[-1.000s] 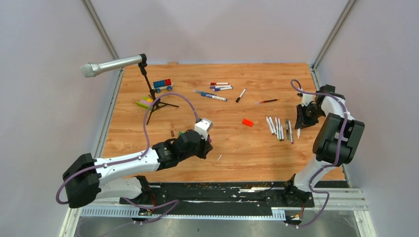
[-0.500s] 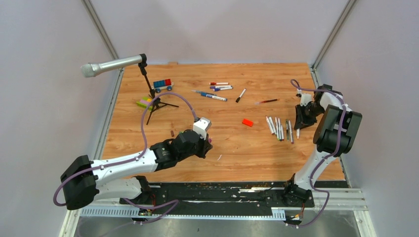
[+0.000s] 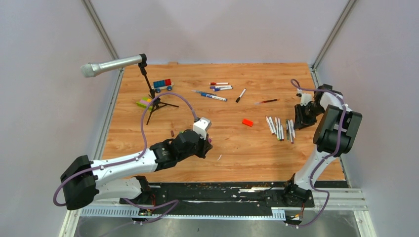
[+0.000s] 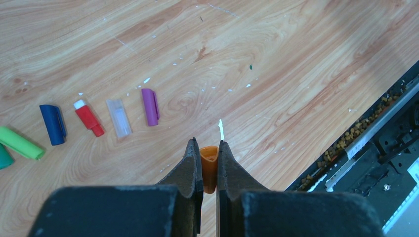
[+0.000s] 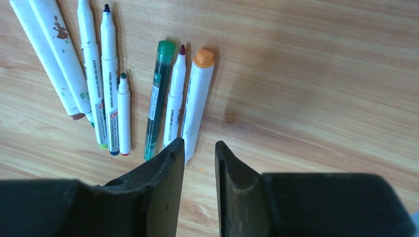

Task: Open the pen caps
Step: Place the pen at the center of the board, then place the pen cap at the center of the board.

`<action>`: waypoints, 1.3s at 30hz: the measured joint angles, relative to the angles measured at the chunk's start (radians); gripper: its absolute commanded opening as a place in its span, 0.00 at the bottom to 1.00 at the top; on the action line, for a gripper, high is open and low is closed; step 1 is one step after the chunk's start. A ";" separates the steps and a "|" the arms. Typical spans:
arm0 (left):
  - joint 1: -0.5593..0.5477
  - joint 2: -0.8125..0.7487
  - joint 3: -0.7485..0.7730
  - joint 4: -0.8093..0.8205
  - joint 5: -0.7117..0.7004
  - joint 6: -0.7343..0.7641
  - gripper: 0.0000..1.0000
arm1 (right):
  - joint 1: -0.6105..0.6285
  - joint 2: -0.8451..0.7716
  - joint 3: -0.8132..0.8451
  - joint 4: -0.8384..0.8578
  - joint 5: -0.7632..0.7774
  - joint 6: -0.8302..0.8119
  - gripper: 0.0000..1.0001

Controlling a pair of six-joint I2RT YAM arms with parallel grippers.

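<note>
Presently the left gripper [image 4: 207, 148] is all but closed, pinching an orange cap [image 4: 209, 165] between its fingertips. The cap's long axis lies in line with the fingers and its open mouth faces toward the wrist camera. Loose caps lie in a row on the tabletop [image 4: 276, 59], ahead of this gripper and off to the left in its wrist view. The purple cap [image 4: 150, 106] is nearest, then the clear cap [image 4: 118, 117], red cap [image 4: 89, 118], blue cap [image 4: 53, 124] and green cap [image 4: 20, 143], each apart from its neighbour and roughly parallel. The right gripper [image 5: 198, 148] stands narrowly apart with nothing between its fingers. Directly ahead of it lies the orange pen [image 5: 196, 103], uncapped. Its barrel runs away from the gripper with the end plug at the far end and the near end just beside one fingertip. Other uncapped pens [image 5: 111, 98] lie alongside to the left, roughly parallel. Judgement: the held cap most likely belongs at the open end of the row, beside the purple cap, which calls for a short reach forward and leftward by the left arm. A further group of pens [image 3: 217, 88] lies well ahead of both grippers with long axes running crosswise. The left gripper is the nearer, and whether those pens are capped is too small to tell.
</note>
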 measured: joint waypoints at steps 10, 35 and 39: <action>0.000 0.011 0.000 0.007 0.026 -0.009 0.01 | 0.000 -0.237 -0.051 -0.004 -0.191 -0.006 0.33; 0.000 0.567 0.417 -0.243 -0.079 -0.019 0.12 | 0.000 -0.536 -0.328 0.062 -0.633 -0.090 0.35; 0.000 0.610 0.442 -0.286 -0.108 -0.020 0.15 | -0.002 -0.534 -0.328 0.062 -0.638 -0.098 0.35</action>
